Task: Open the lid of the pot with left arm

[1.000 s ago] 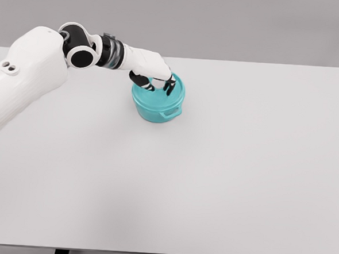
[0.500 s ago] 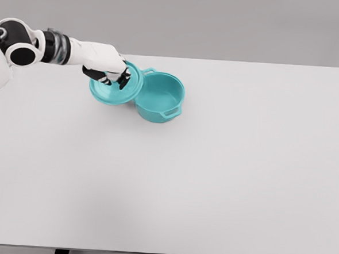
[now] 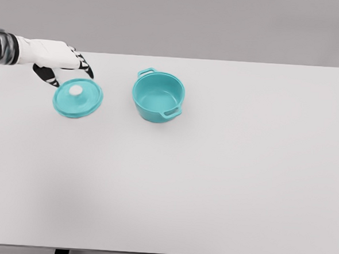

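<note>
Head view: lid [image 3: 77,98] lies just below left hand [image 3: 63,64], set down clear of pot [image 3: 158,96]
Hand: fingers spread, gripping nothing

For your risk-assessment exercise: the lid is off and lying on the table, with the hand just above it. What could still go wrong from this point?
1. The left hand hovers open just behind the lid; pulling back low, its fingers might clip the white knob and drag the lid.
2. The lid lies near the table's left side, so a nudge could push it towards that edge.
3. The pot stands open; a sweep back across could knock it.
</note>
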### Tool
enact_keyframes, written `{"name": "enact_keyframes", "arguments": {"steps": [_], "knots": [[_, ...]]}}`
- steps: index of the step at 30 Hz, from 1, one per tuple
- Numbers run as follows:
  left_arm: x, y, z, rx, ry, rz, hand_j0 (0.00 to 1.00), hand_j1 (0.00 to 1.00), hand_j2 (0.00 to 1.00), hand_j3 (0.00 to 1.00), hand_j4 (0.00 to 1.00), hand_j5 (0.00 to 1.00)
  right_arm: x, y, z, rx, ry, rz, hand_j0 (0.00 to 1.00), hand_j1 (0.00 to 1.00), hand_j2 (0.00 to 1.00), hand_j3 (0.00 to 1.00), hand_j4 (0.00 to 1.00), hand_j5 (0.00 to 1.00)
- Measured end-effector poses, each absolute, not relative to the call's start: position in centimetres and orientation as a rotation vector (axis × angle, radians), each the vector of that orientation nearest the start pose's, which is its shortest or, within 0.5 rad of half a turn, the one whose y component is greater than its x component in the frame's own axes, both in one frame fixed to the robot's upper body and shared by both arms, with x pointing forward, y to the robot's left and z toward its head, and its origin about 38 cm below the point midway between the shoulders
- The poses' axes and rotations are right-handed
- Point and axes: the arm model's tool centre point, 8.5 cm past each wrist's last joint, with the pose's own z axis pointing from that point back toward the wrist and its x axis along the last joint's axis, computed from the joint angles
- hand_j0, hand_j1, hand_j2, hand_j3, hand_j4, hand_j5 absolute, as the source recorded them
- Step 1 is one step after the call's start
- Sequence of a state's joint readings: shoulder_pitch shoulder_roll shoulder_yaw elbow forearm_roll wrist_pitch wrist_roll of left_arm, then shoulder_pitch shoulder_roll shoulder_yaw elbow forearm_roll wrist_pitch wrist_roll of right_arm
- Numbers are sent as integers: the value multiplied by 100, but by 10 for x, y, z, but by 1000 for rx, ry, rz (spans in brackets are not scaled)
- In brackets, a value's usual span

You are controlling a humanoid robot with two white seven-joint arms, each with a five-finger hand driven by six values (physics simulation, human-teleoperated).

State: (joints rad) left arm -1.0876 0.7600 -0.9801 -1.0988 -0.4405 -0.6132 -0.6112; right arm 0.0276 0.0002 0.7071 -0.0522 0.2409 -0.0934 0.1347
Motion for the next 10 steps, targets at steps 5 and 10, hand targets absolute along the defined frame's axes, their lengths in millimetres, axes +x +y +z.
{"name": "enact_keyframes", "arguments": {"steps": [5,10], "knots": [[507,371,221,461,-1004,-2053,100,100,100,100,100,100,-6,-244,-263,114,-8,953,100,100,100,100,100,100],[506,412,223,477,-996,-1911,100,100,100,100,100,100,-6,-244,-263,114,-8,953,100,100,100,100,100,100]]}}
